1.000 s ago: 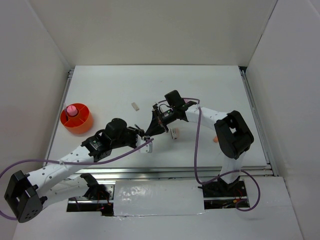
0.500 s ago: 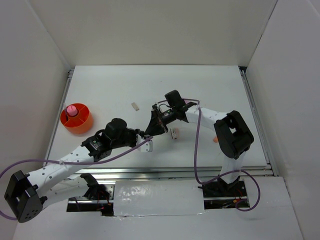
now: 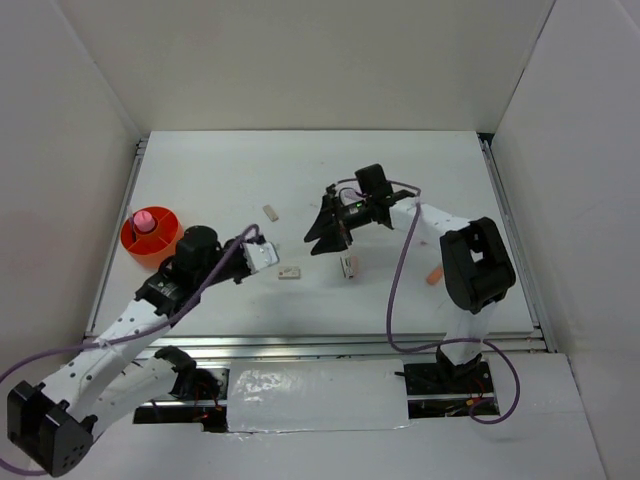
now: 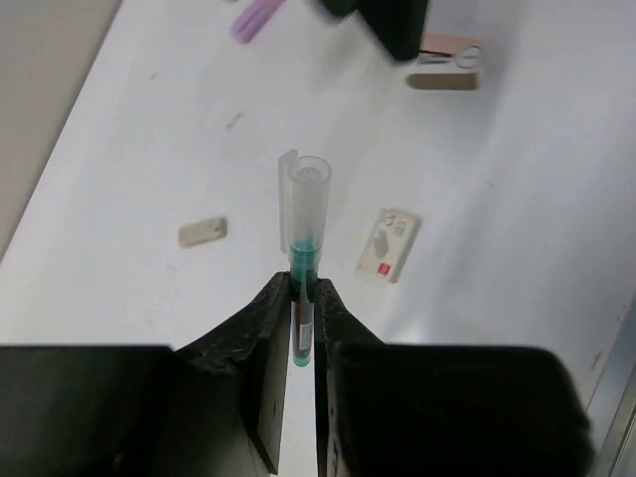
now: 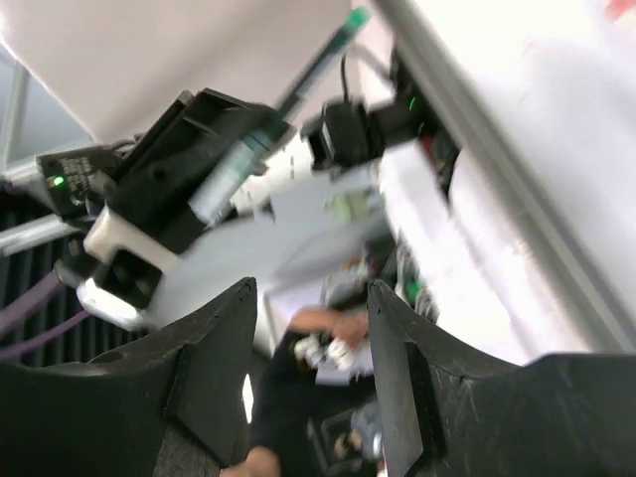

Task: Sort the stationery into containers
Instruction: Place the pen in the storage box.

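In the left wrist view my left gripper (image 4: pixel 303 283) is shut on a green pen (image 4: pixel 303 253) with a clear cap, held above the table. From above, the left gripper (image 3: pixel 262 256) hangs left of centre. My right gripper (image 3: pixel 322 235) stands open and holds nothing, a short way to its right. The right wrist view is blurred: the right gripper (image 5: pixel 310 348) is open, looking at the left arm and the green pen (image 5: pixel 268 129). The orange-red tub (image 3: pixel 168 248) at the left holds a pink cylinder (image 3: pixel 146 219).
Small white blocks lie on the table: one (image 3: pixel 269 212) behind the left gripper, one with a red label (image 3: pixel 289 272) below it, one (image 3: pixel 348 266) under the right gripper. An orange bit (image 3: pixel 434 275) lies by the right arm. White walls enclose the table.
The two grippers met at the table's centre. The left gripper shut on the pen and drew back left with it. The right gripper opened and pulled away toward the far side.
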Robot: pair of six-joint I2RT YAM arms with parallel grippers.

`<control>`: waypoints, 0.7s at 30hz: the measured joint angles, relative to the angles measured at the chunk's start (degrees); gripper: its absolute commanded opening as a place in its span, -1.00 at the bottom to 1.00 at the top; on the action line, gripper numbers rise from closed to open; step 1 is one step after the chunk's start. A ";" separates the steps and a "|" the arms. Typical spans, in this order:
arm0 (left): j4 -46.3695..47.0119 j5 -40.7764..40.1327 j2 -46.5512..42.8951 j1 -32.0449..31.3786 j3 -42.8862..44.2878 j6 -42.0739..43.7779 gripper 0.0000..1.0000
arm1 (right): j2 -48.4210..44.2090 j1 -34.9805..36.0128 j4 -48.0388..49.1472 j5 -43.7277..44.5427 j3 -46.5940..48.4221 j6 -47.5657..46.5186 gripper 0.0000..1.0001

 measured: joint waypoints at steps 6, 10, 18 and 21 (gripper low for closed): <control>0.90 3.02 -3.56 19.19 3.41 -14.91 -1.00 | -0.02 -9.75 -7.87 3.28 3.61 -9.55 0.10; 3.30 7.87 -3.30 37.20 6.34 -22.99 -1.00 | -0.02 -11.04 -11.58 4.28 5.29 -13.84 0.10; 9.11 20.37 4.31 61.94 9.49 -33.40 -1.00 | -0.02 -10.38 -14.75 4.35 5.70 -16.85 0.09; 10.01 24.28 7.65 67.17 11.58 -34.10 -1.00 | 0.02 -10.38 -15.43 4.33 6.19 -17.49 0.09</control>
